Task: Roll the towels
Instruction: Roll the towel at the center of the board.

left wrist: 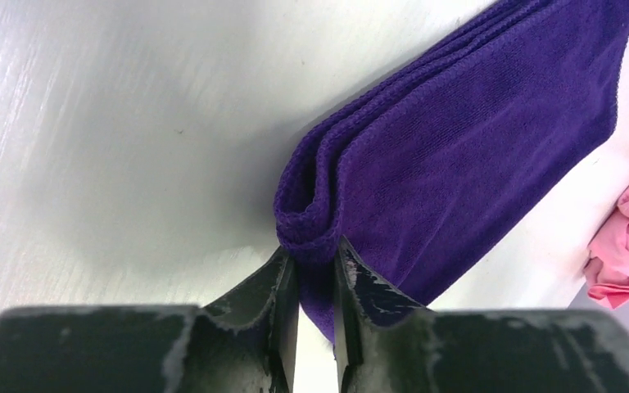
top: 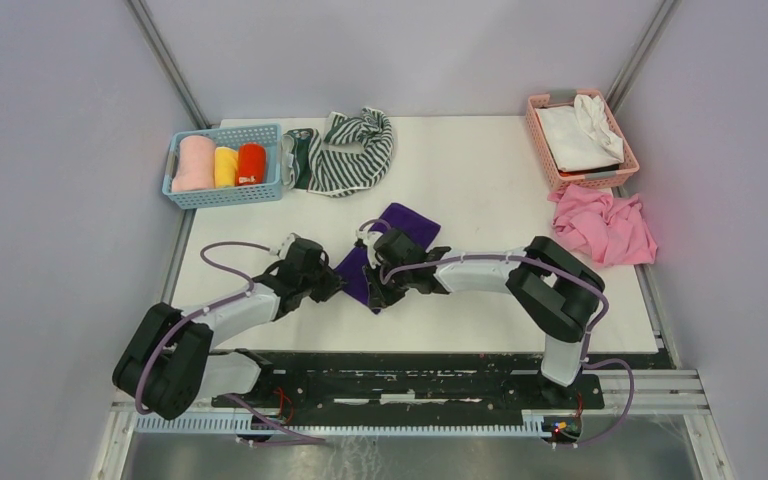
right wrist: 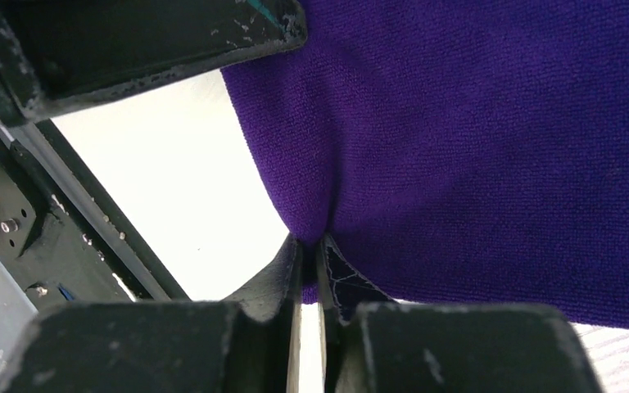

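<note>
Item: small deep-purple cloth point(left wrist: 459, 147), folded into several layers, flat on the white table point(top: 480, 200)
Position: centre of the table, just ahead of both arms; near end under the grippers, far end toward the pink cloth point(top: 605, 225)
Long axis: diagonal, from near-left to far-right in the top view
Left gripper point(left wrist: 311, 254): fingers pressed together on the layered fold at the cloth's near-left corner
Right gripper point(right wrist: 307, 246): fingers pinched on a tuck of the same near edge, just beside the left gripper
Governing relation: the whole length of the cloth lay away from both sets of fingers, so a roll would likely have to run outward along the diagonal; neither arm was clearly the nearer, both at the same short edge
Striped towel point(top: 350, 150): bunched at the far edge beside the blue basket point(top: 182, 190), untouched
Progress: judged early; purple cloth gripped but no roll formed
Risk: uneven travel of the two grippers could skew the roll or spill the layers
</note>
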Available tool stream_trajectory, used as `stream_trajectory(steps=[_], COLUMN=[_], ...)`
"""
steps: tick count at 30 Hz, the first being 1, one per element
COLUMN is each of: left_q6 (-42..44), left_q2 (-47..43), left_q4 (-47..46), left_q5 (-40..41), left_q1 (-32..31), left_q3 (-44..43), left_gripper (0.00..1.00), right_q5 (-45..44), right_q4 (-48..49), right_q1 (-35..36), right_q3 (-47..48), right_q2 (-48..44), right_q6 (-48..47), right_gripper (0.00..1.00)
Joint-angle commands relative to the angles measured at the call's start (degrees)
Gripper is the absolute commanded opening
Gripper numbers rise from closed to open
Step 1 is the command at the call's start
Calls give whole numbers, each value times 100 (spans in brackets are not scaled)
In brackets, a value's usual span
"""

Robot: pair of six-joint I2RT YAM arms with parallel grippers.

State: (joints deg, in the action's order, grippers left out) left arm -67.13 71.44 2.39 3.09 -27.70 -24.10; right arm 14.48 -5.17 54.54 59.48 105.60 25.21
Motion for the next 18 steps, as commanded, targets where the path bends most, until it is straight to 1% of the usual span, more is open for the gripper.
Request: stream_trajectory(steps=[1,4,8,14,18], left_q6=[-122,-139,-175,-216,-243], left_q2=[29,-15,-66,-78,-78], left_q4=[-111,-22,60,125,126], left_q5=[216,220,219,216,202], left_q1=[11,15,5,10,7], left_q3=[-287,-308,-313,-305,-296], left_gripper=[20,11,9,8,8], right_q5=[116,65,13,-403,-993], right_q4=[421,485,512,304,234], right_q1=[9,40,124,399,606], right_q3=[-149,-142,-30,200,187], right_q2=[-273,-334,-316,-110,-109], right_q6=[-311,-563,-789,-1175,-1392], right_gripper=[18,29,38,43,43])
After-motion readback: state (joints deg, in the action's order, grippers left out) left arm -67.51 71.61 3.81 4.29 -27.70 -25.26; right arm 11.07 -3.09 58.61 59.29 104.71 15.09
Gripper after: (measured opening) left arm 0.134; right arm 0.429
